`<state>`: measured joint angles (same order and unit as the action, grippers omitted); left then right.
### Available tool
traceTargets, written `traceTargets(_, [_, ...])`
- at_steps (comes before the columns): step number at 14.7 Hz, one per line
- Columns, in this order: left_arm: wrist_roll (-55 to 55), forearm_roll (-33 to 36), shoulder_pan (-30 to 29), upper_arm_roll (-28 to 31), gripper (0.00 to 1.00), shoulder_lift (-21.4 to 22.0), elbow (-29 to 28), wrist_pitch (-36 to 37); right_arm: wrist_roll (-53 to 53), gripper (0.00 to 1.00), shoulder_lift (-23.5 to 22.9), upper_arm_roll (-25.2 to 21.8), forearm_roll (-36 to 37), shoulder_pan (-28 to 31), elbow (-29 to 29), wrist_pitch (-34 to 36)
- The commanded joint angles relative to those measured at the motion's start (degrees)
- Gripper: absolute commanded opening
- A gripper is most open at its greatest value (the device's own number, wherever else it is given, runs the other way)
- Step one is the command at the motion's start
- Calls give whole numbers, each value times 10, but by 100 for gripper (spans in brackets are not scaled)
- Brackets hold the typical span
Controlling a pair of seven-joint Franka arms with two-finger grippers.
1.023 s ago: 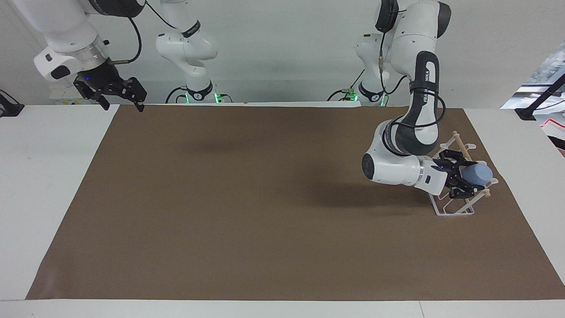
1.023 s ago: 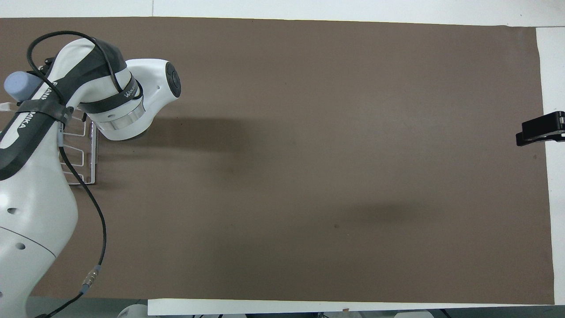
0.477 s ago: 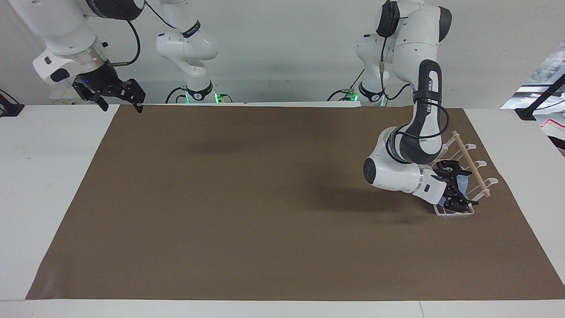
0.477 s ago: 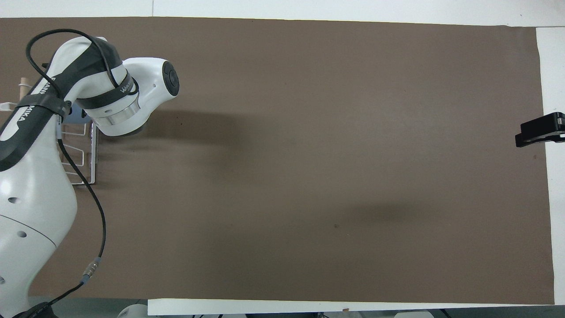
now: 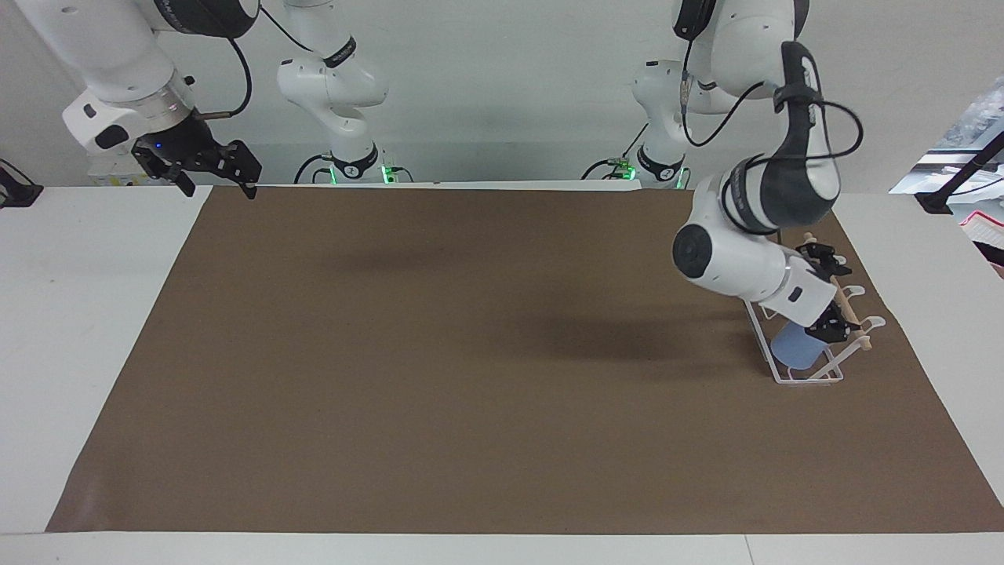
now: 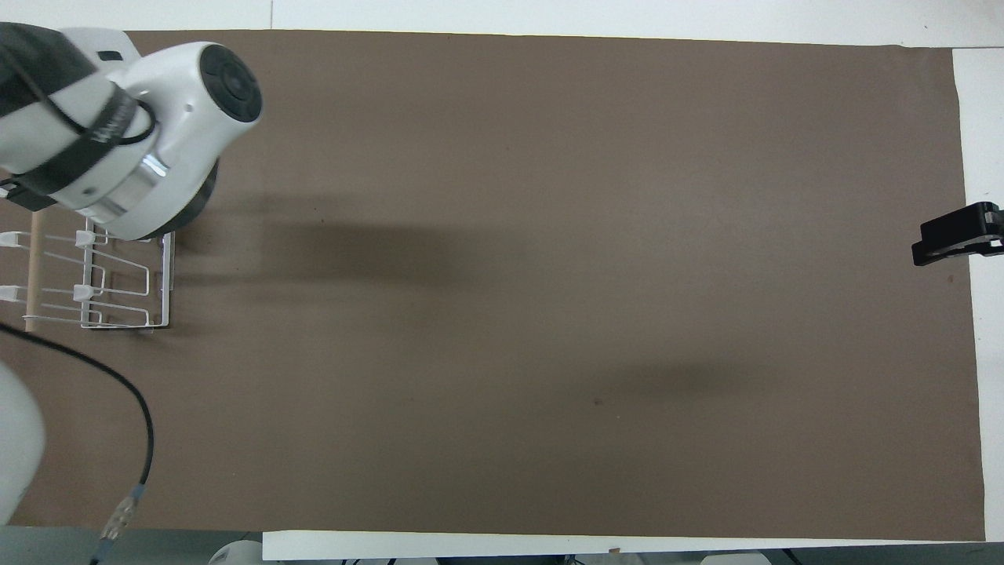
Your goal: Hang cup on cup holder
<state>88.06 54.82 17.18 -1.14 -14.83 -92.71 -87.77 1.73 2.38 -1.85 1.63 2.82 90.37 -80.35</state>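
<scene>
Well apart from the cup holder (image 5: 808, 381), over the middle of the mat's edge at the right arm's end: right gripper (image 5: 205, 166), waiting, fingers spread, nothing between them. Shows in the overhead view only as a dark tip (image 6: 957, 235).

Between there and the cup holder: bare brown mat (image 5: 471, 353), flat and wide, plenty of room for a retreat.

Directly over the cup holder: left gripper (image 5: 827, 292), raised above the wooden dowel (image 5: 863, 341), fingers wide apart and empty, touching nothing.

Inside the cup holder, below that gripper: cup (image 5: 794, 349), tilted among the wire prongs at the end farther from the robots. Appears to rest on a prong, though hard to tell how securely.

Likely light, stiff and rather slick, so easily knocked loose; best taken across the wall near the rim, with a modest squeeze, if a reseat proves necessary.

Worth minding: thin wire loops and the dowel close under the fingers. Safest to leave upward and toward the mat's middle; the mat's edge and the surface's end lie just beside the cup holder.
</scene>
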Motion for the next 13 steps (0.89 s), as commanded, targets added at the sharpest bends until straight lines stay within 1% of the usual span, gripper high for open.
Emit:
traceTargets(1, [-144, -100, -43, -1, 100, 72, -40, -48, 13, 100, -3, 4, 8, 8, -6, 10])
traceTargets(2, [-215, -147, -52, 0, 100, 81, -39, -53, 13, 100, 0, 4, 7, 9, -2, 11])
traceTargets(3, [-291, -179, -62, 1, 100, 81, -38, -46, 14, 100, 1, 4, 7, 8, -1, 12])
traceTargets(4, [-359, -220, -76, 1, 100, 95, -41, -38, 14, 100, 1, 4, 7, 8, -1, 12])
traceTargets(9, [-647, -447, -126, 3, 100, 124, -29, -37, 13, 100, 2, 4, 4, 8, 1, 12])
traceTargets(10, [-696, -473, -128, 4, 100, 124, -22, -36, 13, 100, 2, 4, 3, 6, 1, 12])
traceTargets(11, [-726, -486, -128, 4, 100, 124, -12, -33, 13, 100, 2, 4, 3, 4, 1, 12])
traceTargets(13, [-750, -491, -122, 3, 100, 131, -8, -31, 13, 100, 2, 4, 3, 3, 1, 12])
